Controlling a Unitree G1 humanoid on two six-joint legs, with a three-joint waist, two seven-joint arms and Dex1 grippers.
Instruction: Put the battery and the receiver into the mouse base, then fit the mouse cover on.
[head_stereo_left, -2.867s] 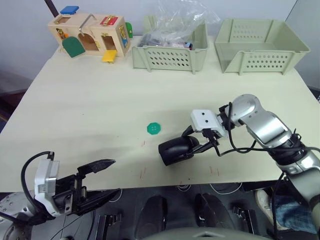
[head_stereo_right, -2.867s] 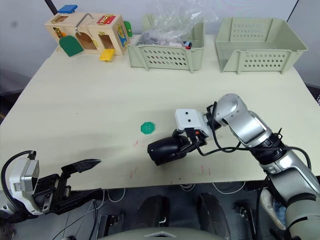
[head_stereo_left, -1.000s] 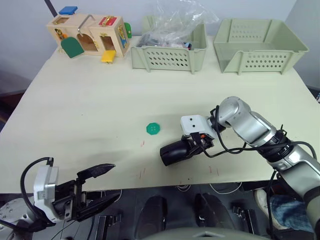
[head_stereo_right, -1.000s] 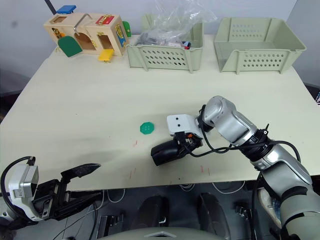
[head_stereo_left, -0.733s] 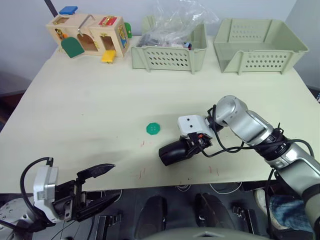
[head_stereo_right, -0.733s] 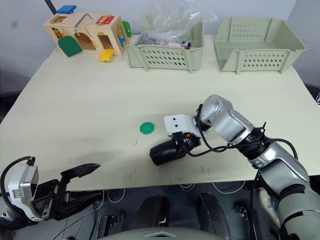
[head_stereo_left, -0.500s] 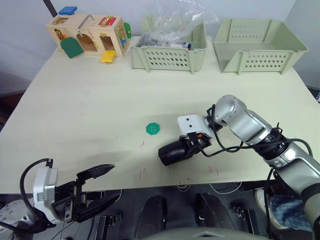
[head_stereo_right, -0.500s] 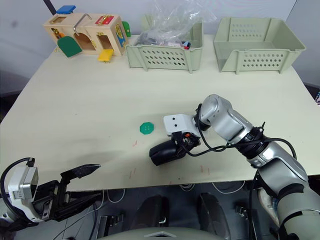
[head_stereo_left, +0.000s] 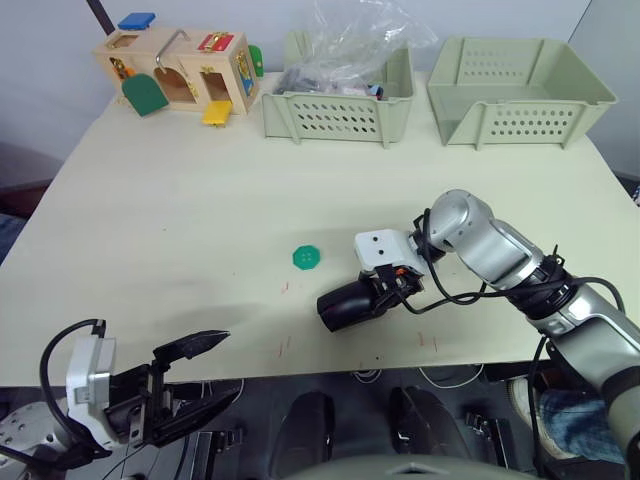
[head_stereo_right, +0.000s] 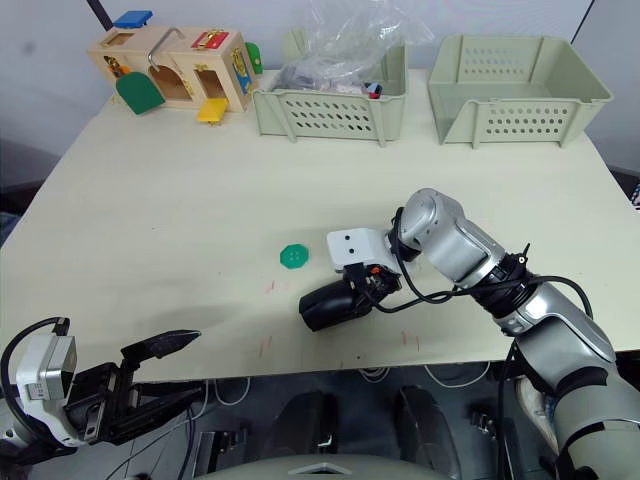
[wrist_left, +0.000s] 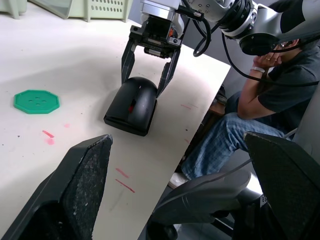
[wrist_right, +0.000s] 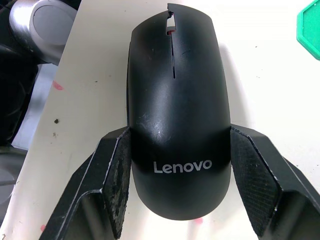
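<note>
The black mouse (head_stereo_left: 345, 305) lies near the table's front edge, a little right of centre. The smooth mouse cover (wrist_right: 175, 90), marked Lenovo, sits on the mouse base, whose red wheel (wrist_right: 171, 31) peeks through the front slot. Battery and receiver are hidden. My right gripper (head_stereo_left: 385, 295) straddles the mouse's rear, its fingers (wrist_right: 117, 170) pressed against both sides, shut on it. Below the front edge at the left, my left gripper (head_stereo_left: 205, 372) hangs open and holds nothing.
A green octagonal disc (head_stereo_left: 308, 258) lies left of the mouse. At the back stand a wooden toy house (head_stereo_left: 180, 70), a basket with a plastic bag (head_stereo_left: 340, 115) and an empty basket (head_stereo_left: 515, 95). A person (wrist_left: 265, 85) sits before the table's front edge, at the right.
Over the last three seconds my right gripper slid slightly left with the mouse between its fingers. In the last half second nothing moved. The left gripper sank a little.
</note>
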